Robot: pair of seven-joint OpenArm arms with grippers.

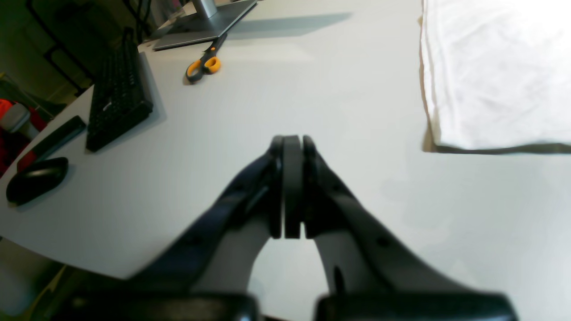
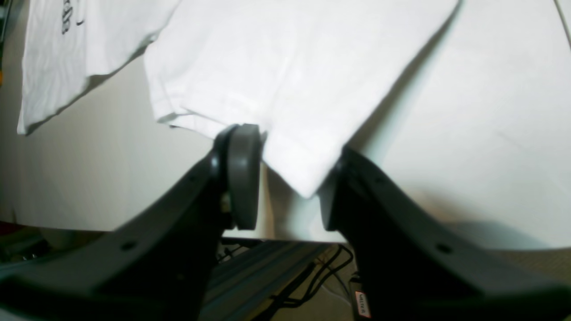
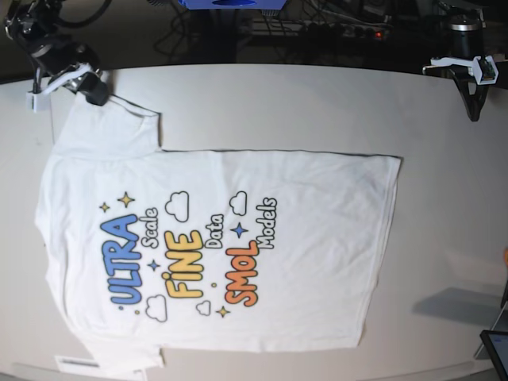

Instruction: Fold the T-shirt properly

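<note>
The T-shirt (image 3: 302, 238) lies flat on the white table (image 3: 278, 103), print side up with "ULTRA", "FINE" and "SMOL" showing. My right gripper (image 3: 95, 91) is at the tip of the far-left sleeve. In the right wrist view the right gripper (image 2: 292, 145) is open, and the corner of the T-shirt sleeve (image 2: 285, 67) lies between its fingers. My left gripper (image 3: 475, 111) hangs at the far right of the table, apart from the shirt. In the left wrist view the left gripper (image 1: 292, 142) is shut and empty, and a T-shirt corner (image 1: 490, 76) lies ahead to its right.
Orange-handled scissors (image 1: 205, 62), a black keyboard (image 1: 116, 98), a black mouse (image 1: 38, 178) and a monitor stand (image 1: 200, 22) sit on the table beyond the left gripper. The table's near edge runs just under the right gripper (image 2: 67, 223).
</note>
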